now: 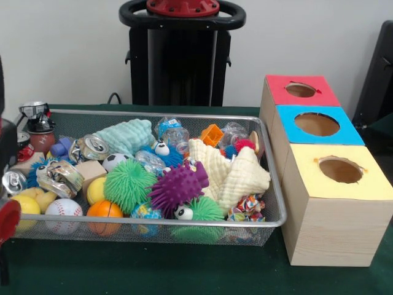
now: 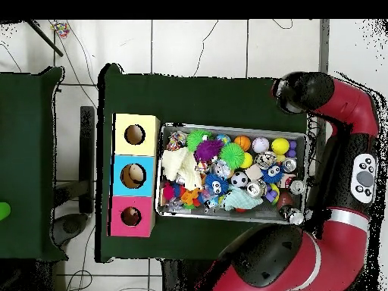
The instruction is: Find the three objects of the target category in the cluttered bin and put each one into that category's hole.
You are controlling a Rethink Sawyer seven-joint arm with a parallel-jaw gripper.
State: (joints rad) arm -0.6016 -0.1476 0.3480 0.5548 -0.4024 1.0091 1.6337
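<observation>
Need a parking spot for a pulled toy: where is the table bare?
Bare green cloth lies along the table edge in front of the wire bin and behind it, toward the pedestal. The bin is packed full; the boxes crowd its hole-side end.

The front view looks low and close across the green table (image 1: 141,270) at the bin (image 1: 273,190) and the boxes (image 1: 334,203) to its right. The overhead view looks straight down from high up, taking in table (image 2: 212,95), floor and arm (image 2: 356,121); both share bin (image 2: 233,126) and boxes (image 2: 135,175).

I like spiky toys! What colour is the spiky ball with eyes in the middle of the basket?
The spiky ball is purple; the front view shows it best.
</observation>
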